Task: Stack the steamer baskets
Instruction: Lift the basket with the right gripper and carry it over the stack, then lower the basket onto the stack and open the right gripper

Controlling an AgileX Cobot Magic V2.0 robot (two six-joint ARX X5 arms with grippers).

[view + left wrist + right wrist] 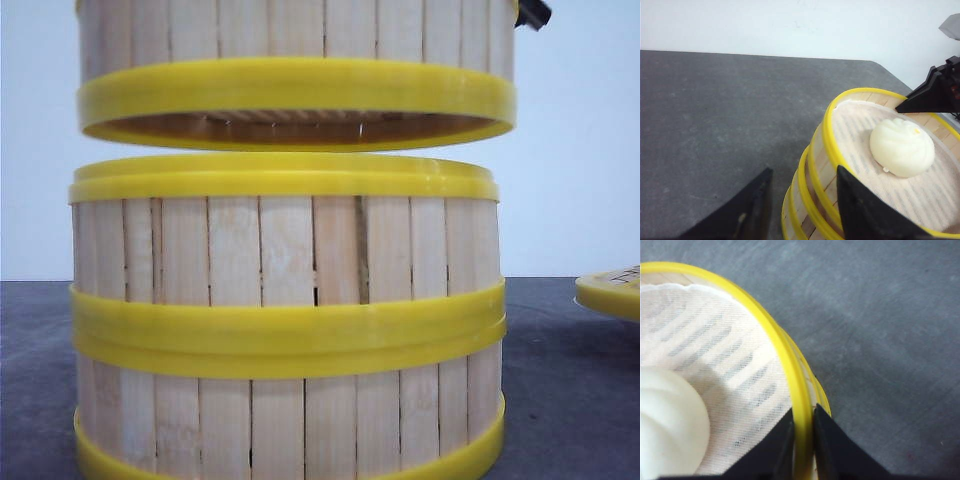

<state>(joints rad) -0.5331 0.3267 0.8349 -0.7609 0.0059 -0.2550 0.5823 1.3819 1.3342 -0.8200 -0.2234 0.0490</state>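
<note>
Two steamer baskets stand stacked on the table, the lower one (pixel 285 420) under the upper one (pixel 285 240). A third steamer basket (pixel 296 90) hangs just above them with a narrow gap between, roughly in line with the stack. Its yellow rim (pixel 771 331) is pinched by my right gripper (pixel 803 427), which is shut on it. Inside lie a white cloth liner and a white bun (pixel 901 146). My left gripper (pixel 804 170) is open and held clear of the basket.
The flat yellow-rimmed lid (pixel 612 292) lies on the dark grey table (pixel 570 400) at the right edge. The right gripper's black fingers (pixel 935 92) show across the basket in the left wrist view. A pale wall stands behind the table.
</note>
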